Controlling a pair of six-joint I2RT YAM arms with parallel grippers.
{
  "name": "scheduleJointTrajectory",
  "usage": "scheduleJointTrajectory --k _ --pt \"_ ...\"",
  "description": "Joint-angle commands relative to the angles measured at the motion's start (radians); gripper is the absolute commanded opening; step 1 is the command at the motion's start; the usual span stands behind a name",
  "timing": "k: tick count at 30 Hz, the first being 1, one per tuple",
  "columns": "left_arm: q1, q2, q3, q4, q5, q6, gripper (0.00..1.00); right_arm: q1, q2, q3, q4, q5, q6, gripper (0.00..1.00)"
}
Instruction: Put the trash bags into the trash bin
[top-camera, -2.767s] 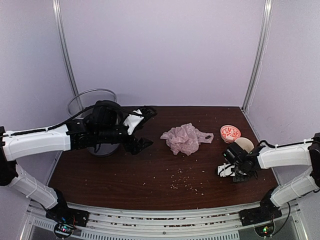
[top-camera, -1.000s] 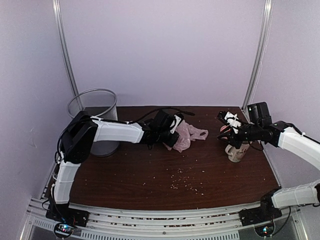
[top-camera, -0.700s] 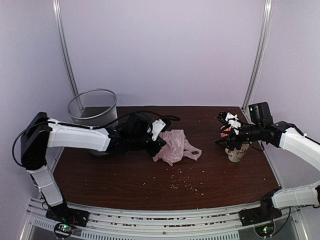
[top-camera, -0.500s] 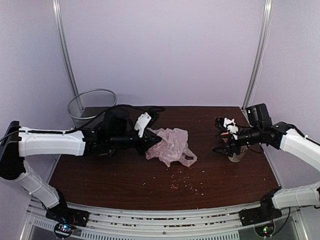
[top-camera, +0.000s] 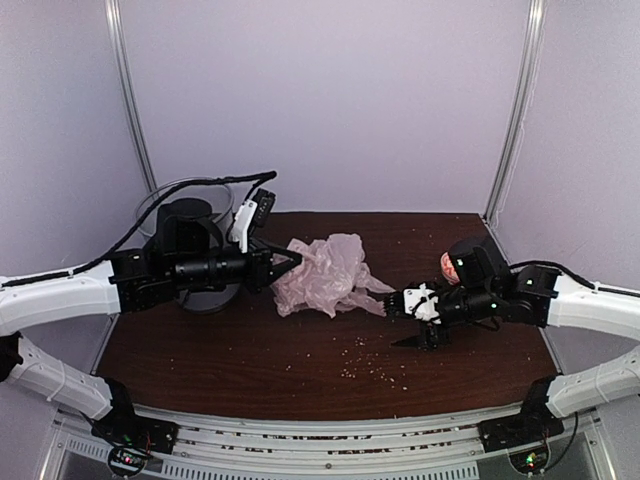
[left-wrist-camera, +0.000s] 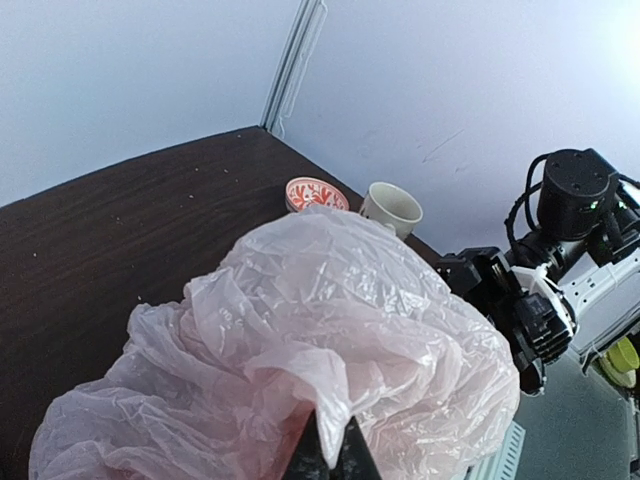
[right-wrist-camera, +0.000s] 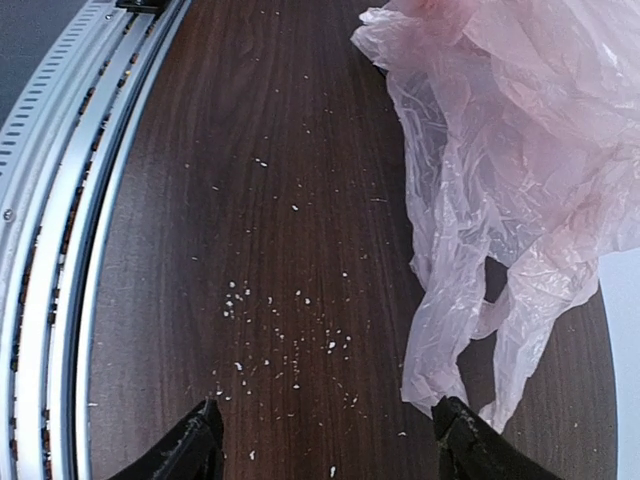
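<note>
The trash bag (top-camera: 325, 275) is thin pinkish-white film and hangs above the table near its middle. My left gripper (top-camera: 285, 268) is shut on a fold of it. In the left wrist view the bag (left-wrist-camera: 300, 340) fills the lower frame, pinched between the dark tips of the left gripper (left-wrist-camera: 328, 455). The grey trash bin (top-camera: 205, 300) stands at the back left, mostly hidden behind my left arm. My right gripper (top-camera: 398, 323) is open, well above the table just right of the bag. In the right wrist view the right gripper (right-wrist-camera: 330, 440) holds nothing and a bag (right-wrist-camera: 510, 130) handle dangles by one finger.
A red patterned bowl (left-wrist-camera: 315, 193) and a cream mug (left-wrist-camera: 392, 205) stand at the back right. The bowl (top-camera: 452, 265) shows partly behind my right arm. Crumbs (right-wrist-camera: 290, 340) lie scattered on the dark wood table (top-camera: 250, 350). A metal rail runs along the near edge.
My left gripper has closed on the bag, lifted it and drawn it left toward the bin. My right arm left the mug, swung to the table's middle and opened wide.
</note>
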Motion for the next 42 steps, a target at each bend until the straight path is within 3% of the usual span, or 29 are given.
scheduleJointTrajectory --k 1,5,17,26,36,38,42 --pt "0.003 -0.011 0.042 -0.034 0.032 -0.122 0.0 0.052 -0.002 -0.022 0.166 0.16 0.02 0.73" --pt "0.003 -0.023 0.052 -0.041 0.063 -0.155 0.0 0.088 -0.005 -0.071 0.258 0.262 0.032 0.72" --pt "0.003 -0.036 0.092 0.0 0.164 -0.251 0.0 0.163 0.016 -0.131 0.265 0.303 -0.002 0.68" --pt "0.003 -0.029 0.143 -0.026 0.209 -0.265 0.0 0.174 0.032 -0.149 0.384 0.471 0.032 0.66" --pt "0.003 -0.008 0.149 -0.024 0.238 -0.268 0.0 0.192 0.057 -0.167 0.405 0.487 0.022 0.6" --pt "0.003 -0.006 0.157 -0.028 0.232 -0.264 0.0 0.199 0.064 -0.164 0.402 0.493 0.021 0.46" --pt "0.004 0.051 0.28 -0.151 0.116 -0.18 0.0 0.197 0.055 -0.13 0.334 0.439 0.074 0.07"
